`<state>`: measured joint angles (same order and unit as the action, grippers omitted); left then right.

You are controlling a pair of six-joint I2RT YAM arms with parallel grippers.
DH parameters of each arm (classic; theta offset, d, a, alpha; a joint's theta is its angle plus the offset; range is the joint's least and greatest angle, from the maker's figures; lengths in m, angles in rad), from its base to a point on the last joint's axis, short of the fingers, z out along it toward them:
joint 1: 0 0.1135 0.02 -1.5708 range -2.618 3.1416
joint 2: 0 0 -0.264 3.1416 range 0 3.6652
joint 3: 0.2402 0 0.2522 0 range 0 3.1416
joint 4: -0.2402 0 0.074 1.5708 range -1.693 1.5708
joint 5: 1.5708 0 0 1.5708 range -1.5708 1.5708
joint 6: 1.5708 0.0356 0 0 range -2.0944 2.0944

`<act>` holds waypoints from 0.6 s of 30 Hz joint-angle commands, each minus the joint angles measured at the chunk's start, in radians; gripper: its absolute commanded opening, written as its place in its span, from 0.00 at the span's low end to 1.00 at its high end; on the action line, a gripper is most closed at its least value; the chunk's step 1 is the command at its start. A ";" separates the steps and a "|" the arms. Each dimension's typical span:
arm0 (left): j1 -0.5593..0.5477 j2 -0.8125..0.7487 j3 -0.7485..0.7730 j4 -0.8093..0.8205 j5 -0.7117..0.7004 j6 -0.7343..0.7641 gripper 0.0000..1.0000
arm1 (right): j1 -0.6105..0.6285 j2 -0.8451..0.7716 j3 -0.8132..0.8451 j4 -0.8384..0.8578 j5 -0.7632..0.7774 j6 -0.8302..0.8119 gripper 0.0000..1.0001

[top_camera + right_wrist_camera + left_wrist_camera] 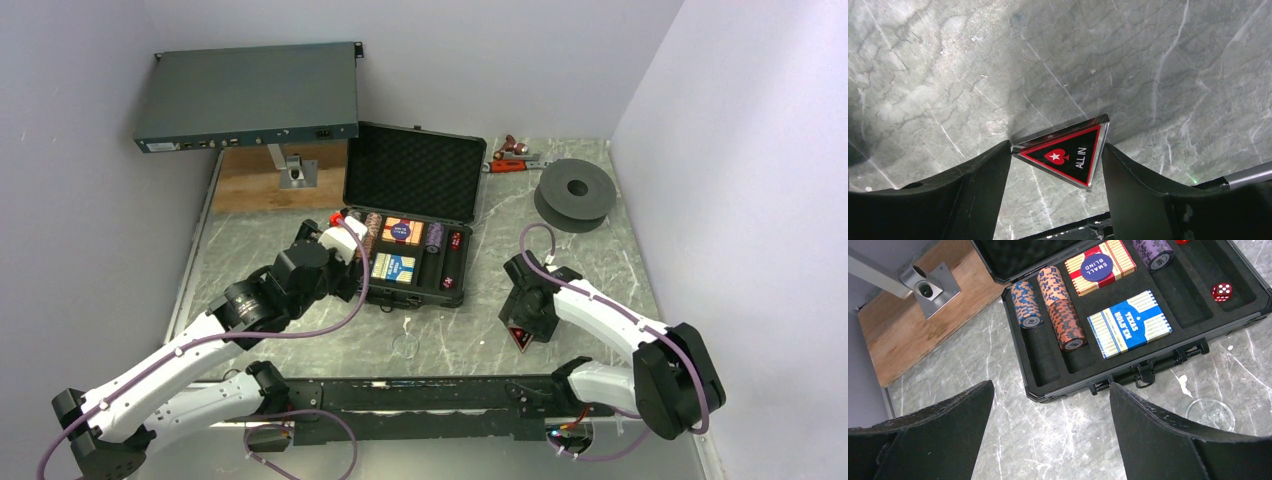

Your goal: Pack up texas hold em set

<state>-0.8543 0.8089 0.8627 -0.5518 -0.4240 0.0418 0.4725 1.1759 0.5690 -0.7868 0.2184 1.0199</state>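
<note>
We've got the top camera high over the near edge, looking down across the tabletop (600,250). The left wrist cam looks forward and down at the open case (1045,367) from close by (the top view shares it). The right wrist cam stares down, really close, at the triangular marker (1068,152), which also shows from above.

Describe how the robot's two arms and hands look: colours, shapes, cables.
Left arm and right arm: white shells between black joints, each trailed by a looping purple cable. Left hand and right hand: two broad, black, wedge-shaped fingers each.
</note>
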 commanded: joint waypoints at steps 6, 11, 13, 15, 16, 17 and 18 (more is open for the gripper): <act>-0.003 -0.002 0.035 0.008 -0.024 0.000 0.91 | -0.003 -0.038 0.001 -0.005 0.003 -0.013 0.58; -0.002 0.002 0.033 0.010 -0.025 0.003 0.92 | -0.003 -0.061 -0.003 0.006 -0.006 -0.022 0.40; -0.002 0.004 0.033 0.010 -0.027 0.003 0.92 | -0.003 -0.068 -0.004 0.010 -0.009 -0.027 0.35; -0.003 0.002 0.033 0.010 -0.027 0.004 0.92 | -0.003 -0.074 -0.005 0.014 -0.013 -0.033 0.21; -0.003 0.000 0.032 0.011 -0.027 0.004 0.91 | -0.003 -0.074 -0.005 0.015 -0.016 -0.037 0.17; -0.003 -0.003 0.031 0.012 -0.027 0.004 0.91 | -0.003 -0.074 -0.004 0.018 -0.023 -0.041 0.13; -0.003 -0.005 0.032 0.011 -0.026 0.004 0.92 | -0.003 -0.074 0.000 0.019 -0.029 -0.046 0.12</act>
<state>-0.8543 0.8104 0.8627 -0.5575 -0.4339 0.0422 0.4725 1.1210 0.5652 -0.7841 0.2043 0.9947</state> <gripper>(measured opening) 0.917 0.633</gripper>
